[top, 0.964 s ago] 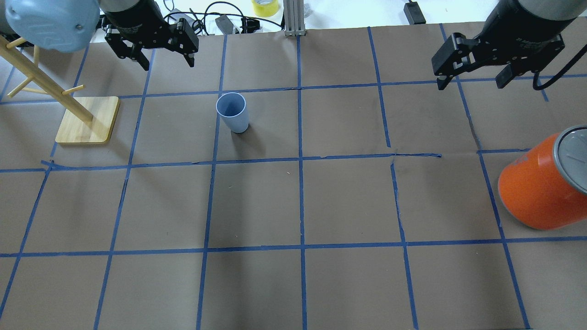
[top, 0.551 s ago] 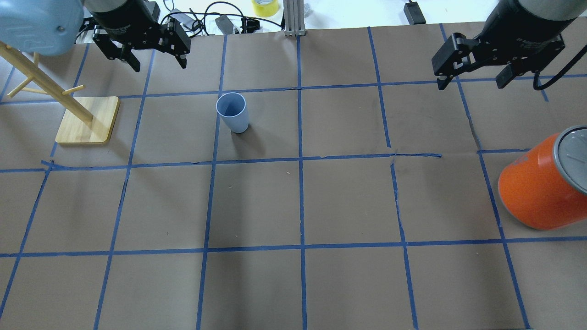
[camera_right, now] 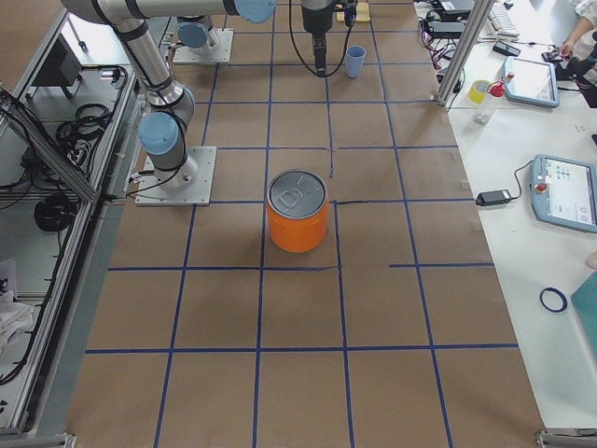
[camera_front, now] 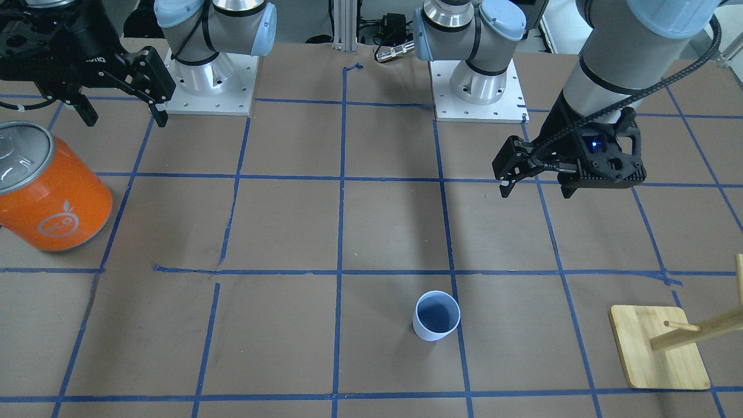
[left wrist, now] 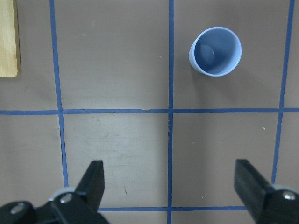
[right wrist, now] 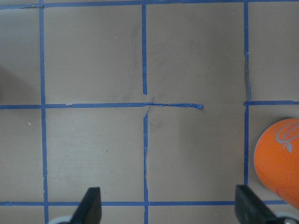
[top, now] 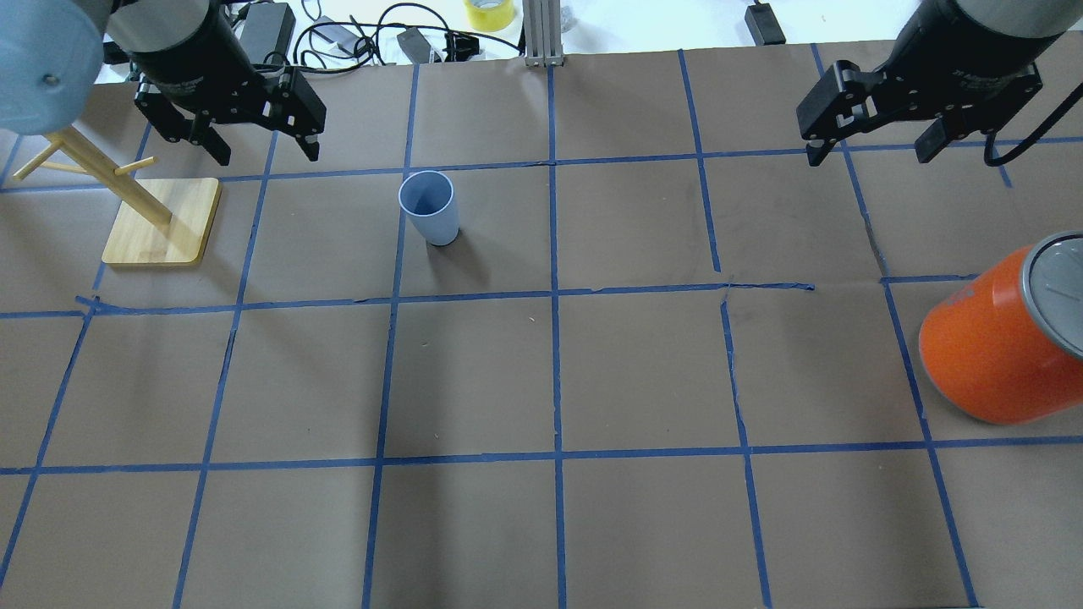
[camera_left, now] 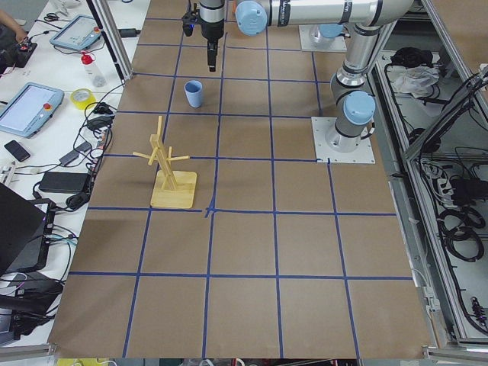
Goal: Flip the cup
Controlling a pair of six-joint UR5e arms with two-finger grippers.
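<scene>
The cup [top: 430,207] stood upright, mouth up, upper left-centre of the overhead view, right of the wooden rack [top: 161,222] & touching nothing. The left gripper [top: 266,155] hung up-left of it, fingers spread wide & empty; the right gripper [top: 870,155], upper right, was likewise splayed w/ nothing held. Risk, imo: the cup looked light & tapered, so an off-centre approach could clip the rim & tip or roll it away, & the left arm could snag a rack peg.

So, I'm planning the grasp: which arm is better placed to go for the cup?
Left. The left gripper hangs open close to the upright cup, which shows in its wrist view. The right gripper is far off, over toward the orange can.
</scene>
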